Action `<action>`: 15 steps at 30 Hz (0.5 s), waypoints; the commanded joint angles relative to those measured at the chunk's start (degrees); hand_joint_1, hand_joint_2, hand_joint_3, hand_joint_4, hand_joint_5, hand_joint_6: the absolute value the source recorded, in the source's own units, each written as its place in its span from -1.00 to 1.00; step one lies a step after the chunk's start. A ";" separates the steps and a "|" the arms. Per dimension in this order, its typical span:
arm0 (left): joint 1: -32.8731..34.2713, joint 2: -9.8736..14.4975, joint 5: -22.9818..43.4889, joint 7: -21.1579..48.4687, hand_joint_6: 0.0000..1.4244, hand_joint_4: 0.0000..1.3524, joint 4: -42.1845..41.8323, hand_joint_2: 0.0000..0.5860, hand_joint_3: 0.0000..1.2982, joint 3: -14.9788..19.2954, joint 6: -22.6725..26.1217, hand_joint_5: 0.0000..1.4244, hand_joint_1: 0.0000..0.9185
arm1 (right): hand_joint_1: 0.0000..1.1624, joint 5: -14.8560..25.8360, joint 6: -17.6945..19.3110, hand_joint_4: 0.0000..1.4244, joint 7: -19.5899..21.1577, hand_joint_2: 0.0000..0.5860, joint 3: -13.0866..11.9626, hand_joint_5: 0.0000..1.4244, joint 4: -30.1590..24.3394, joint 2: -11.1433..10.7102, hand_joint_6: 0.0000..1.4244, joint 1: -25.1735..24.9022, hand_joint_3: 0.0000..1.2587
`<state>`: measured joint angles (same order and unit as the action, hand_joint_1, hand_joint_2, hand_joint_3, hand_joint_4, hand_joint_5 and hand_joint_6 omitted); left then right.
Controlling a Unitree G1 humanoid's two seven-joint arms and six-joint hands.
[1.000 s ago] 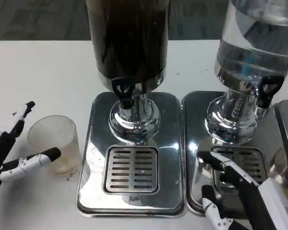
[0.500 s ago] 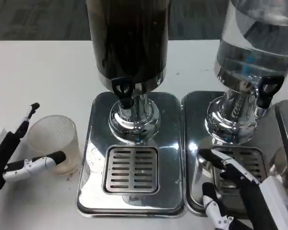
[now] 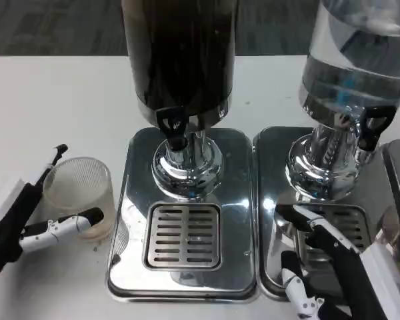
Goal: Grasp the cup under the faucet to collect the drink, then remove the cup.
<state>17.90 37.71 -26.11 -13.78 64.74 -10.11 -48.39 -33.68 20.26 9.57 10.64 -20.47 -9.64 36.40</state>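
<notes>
Seen from the head view: broad white tabletop (image 3: 60, 100) spread beneath two drink dispensers. Tallest at centre, dark cylindrical dispenser tank (image 3: 180, 57) filled with a near-black drink, fitted with a small black faucet lever (image 3: 171, 124) above a polished chrome pedestal (image 3: 186, 167). Just to its right, clear cylindrical tank (image 3: 360, 53) of a colourless liquid, with its own black lever (image 3: 373, 124) on a chrome stem. Below each, a shiny rectangular steel drip tray, the centre tray (image 3: 137, 193) bearing a slotted drain grate (image 3: 183, 235), the right tray (image 3: 270, 220) touching it edge to edge. Lower right, right hand (image 3: 327, 267) in white and black resting over the right tray, fingers apart, gripping nothing. Lower left, left hand (image 3: 37, 213) around the cup, one finger reaching along the far side of the rim, another lying against the near wall; firmness of that grip impossible to tell. Smallest, ribbed translucent plastic cup (image 3: 79, 197) standing upright on the tabletop just left of the centre tray, beside the faucet rather than under it, a thin pale layer at its bottom.
</notes>
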 commanded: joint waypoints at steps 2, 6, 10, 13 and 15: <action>1.41 -0.78 -1.88 -1.76 -0.86 -1.00 1.30 -0.72 -1.00 -1.63 -1.37 -0.94 -0.65 | -0.02 0.26 0.24 -0.67 1.04 0.70 0.14 -0.67 0.36 0.33 -0.57 0.28 -0.60; 1.75 -1.04 -2.23 -2.79 -0.86 -1.00 2.00 -0.71 -1.00 -2.01 -1.82 -0.95 -0.66 | -0.03 0.39 -0.06 -0.67 1.03 0.70 0.43 -0.67 0.41 0.58 -0.57 0.27 -0.60; 1.80 -1.31 -2.36 -4.21 -0.83 -1.00 2.39 -0.61 -1.00 -2.45 -2.29 -0.90 -0.66 | -0.03 0.61 -0.34 -0.67 1.00 0.70 0.24 -0.67 0.04 0.65 -0.57 0.35 -0.60; 1.76 -1.56 -2.22 -4.63 -0.78 -1.00 2.69 -0.55 -1.00 -2.75 -2.54 -0.86 -0.65 | -0.03 0.83 -0.46 -0.67 0.87 0.70 0.05 -0.67 -0.12 0.63 -0.57 0.39 -0.60; 1.71 -1.81 -2.19 -4.98 -0.73 -1.00 2.97 -0.46 -1.00 -2.92 -2.76 -0.81 -0.65 | -0.03 0.96 -0.60 -0.67 0.74 0.70 0.03 -0.67 -0.08 0.64 -0.57 0.36 -0.60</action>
<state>18.94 37.10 -27.58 -18.30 67.08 -12.24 -49.75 -33.34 20.22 9.97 10.92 -20.40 -9.30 36.46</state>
